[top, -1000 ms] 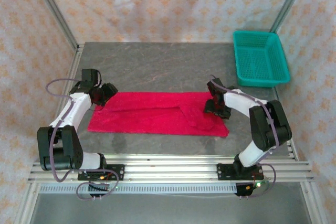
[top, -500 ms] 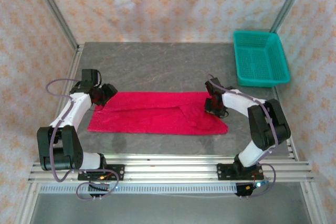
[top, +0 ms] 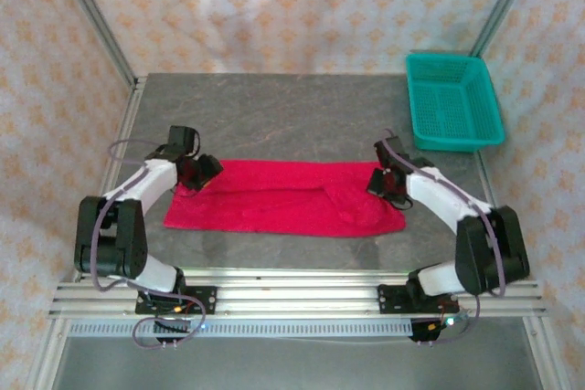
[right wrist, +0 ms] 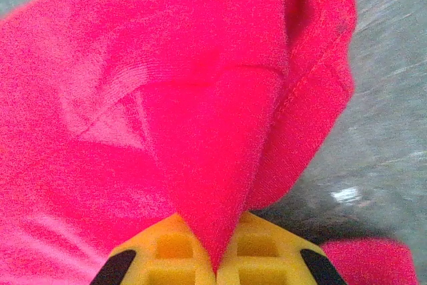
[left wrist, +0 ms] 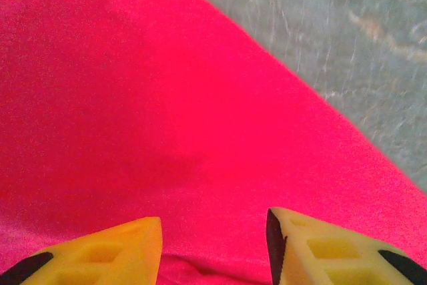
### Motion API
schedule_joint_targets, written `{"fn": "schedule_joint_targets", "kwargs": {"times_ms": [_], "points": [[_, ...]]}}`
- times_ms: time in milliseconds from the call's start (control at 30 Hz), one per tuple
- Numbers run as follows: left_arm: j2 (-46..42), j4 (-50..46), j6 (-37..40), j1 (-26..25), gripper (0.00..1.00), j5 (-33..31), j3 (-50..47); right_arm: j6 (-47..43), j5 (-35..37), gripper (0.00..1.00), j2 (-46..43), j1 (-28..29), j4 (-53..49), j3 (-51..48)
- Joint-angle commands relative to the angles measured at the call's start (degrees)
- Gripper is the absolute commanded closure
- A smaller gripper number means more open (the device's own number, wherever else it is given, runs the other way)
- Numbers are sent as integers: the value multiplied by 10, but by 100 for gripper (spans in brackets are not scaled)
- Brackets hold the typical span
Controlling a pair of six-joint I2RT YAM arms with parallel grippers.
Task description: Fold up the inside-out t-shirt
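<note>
There is one red t-shirt, one teal plastic basket, and two arms, each ending in a two-finger gripper.

The right gripper is closed tight. Its two yellow fingers meet on a pinched peak of the red cloth, which rises out of the jaws as a narrow wedge, with a hemmed edge curling over to the right of it. From the top view this gripper sits at the far right corner of the shirt.

The left gripper has its jaws partly apart, with a clear gap between the yellow tips. Red fabric lies flat beneath and between them, and a small ruck shows at their base. They do not grip the cloth. This gripper sits at the shirt's far left corner.

The t-shirt lies as a long flat band across the middle of the grey table, stretched between the two grippers. The basket stands at the far right corner, well apart from it.

The left arm rises from its near-left base, elbow out to the left, forearm angled forward and inward. The right arm mirrors it, elbow out to the right, forearm reaching inward to the shirt.
</note>
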Motion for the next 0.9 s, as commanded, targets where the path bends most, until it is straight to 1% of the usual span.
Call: {"fn": "schedule_joint_targets", "kwargs": {"times_ms": [0,100,133,200,333,500,700,867], "points": [[26,80,-65,-52,55,-3,6,14,38,100,-70,-29,-43,-2],[63,85,-79,-106,55,-21,45,15,49,100,-128,-39,-67,12],[78,77,-75,-118,56,-23,62,15,49,100,-142,-41,-74,18],[103,58,-64,-127,56,-27,91,11,35,100,-160,-42,-82,27],[119,19,-41,-124,56,-46,123,6,-3,100,-165,-42,-105,51],[108,2,-29,-110,56,-45,131,13,-60,100,-167,-33,-103,72],[90,-7,-22,-85,56,-30,128,21,-69,100,-167,6,-105,109],[86,-10,-17,-71,56,-17,122,25,-83,100,-165,50,-91,131]]}}
